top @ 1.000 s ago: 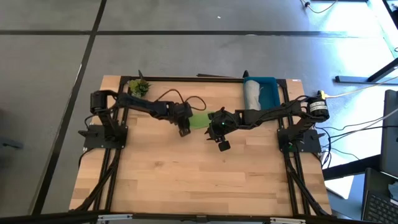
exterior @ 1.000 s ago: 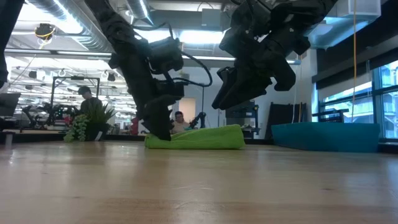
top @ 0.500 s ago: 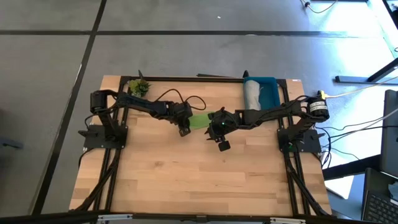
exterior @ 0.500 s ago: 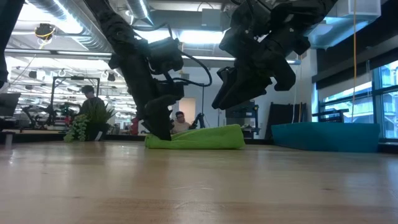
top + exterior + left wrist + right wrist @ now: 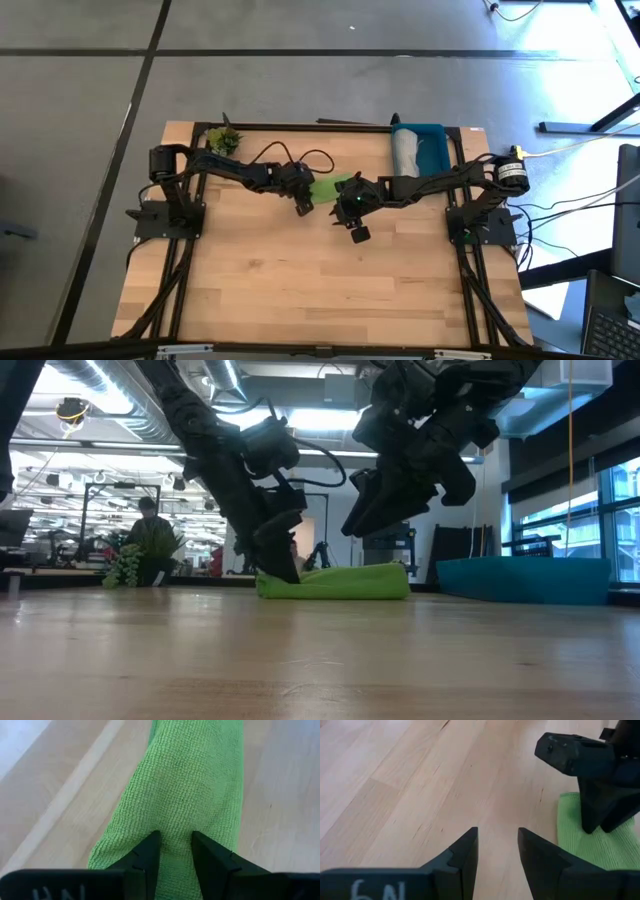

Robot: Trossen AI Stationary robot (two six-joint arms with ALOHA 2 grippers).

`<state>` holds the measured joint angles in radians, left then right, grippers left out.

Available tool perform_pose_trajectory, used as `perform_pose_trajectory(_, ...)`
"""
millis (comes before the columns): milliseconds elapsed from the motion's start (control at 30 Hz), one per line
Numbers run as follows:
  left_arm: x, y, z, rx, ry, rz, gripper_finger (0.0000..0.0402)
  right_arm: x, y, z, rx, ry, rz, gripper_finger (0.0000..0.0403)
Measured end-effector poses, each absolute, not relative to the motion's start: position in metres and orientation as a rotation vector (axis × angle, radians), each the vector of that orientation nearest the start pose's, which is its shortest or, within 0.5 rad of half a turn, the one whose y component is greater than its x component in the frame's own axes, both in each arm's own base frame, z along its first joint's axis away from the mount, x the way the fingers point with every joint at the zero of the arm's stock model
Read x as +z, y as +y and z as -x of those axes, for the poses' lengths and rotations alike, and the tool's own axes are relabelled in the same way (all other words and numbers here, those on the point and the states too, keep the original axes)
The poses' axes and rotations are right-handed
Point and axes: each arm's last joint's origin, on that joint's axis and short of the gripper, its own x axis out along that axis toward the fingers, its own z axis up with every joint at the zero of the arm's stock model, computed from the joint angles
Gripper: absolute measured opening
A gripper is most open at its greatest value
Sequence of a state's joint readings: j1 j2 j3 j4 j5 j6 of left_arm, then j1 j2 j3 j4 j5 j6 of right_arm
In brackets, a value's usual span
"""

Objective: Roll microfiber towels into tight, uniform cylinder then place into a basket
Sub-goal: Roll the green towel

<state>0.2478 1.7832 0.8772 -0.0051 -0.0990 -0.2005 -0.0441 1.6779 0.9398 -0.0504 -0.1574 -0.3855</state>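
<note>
The green towel (image 5: pixel 328 186) lies on the table as a low roll, its length running left to right (image 5: pixel 345 582). My left gripper (image 5: pixel 303 205) slants down onto the roll's left end and is shut on it. My right gripper (image 5: pixel 357 232) hangs open above the table, in front of the roll's right end, with nothing between its fingers (image 5: pixel 497 840). The grey towel (image 5: pixel 406 150) lies rolled in the blue basket (image 5: pixel 436 135) at the far right. My left gripper pinches a ridge of the green towel's upper side (image 5: pixel 176 827) between its two fingertips, near the roll's left end. The fingers (image 5: pixel 283 563) slant down from the table's left and lie along the roll. The roll rests on the table.
A small green plant sprig (image 5: pixel 224 139) stands at the table's far left corner. Bare wood spreads over the whole near half of the table. A person (image 5: pixel 150 535) shows in the room behind the table in the low view.
My left gripper has tipped to a flatter slant and gone a little toward the table's right edge. The green roll has slid with it along the table toward the right, keeping its shape. My right gripper has kept still.
</note>
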Motion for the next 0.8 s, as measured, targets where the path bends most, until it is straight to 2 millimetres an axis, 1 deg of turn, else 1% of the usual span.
perform_pose_trajectory(67,0.129,0.084,-0.321,0.408,0.891,0.261,0.0105,0.177,-0.010,-0.337,0.258,0.761,0.285,0.0139)
perform_pose_trajectory(167,0.126,0.082,-0.316,0.376,0.973,0.288,0.0105,0.176,-0.010,-0.336,0.255,0.776,0.285,0.0139)
perform_pose_trajectory(367,0.123,0.072,-0.304,0.345,1.136,0.325,0.0105,0.175,-0.014,-0.336,0.139,0.807,0.335,0.0139)
perform_pose_trajectory(667,0.122,0.055,-0.306,0.293,1.162,0.270,0.0105,0.175,-0.015,-0.336,0.129,0.803,0.339,0.0141)
perform_pose_trajectory(800,0.122,0.053,-0.306,0.285,1.164,0.263,0.0105,0.175,-0.015,-0.336,0.129,0.803,0.339,0.0159)
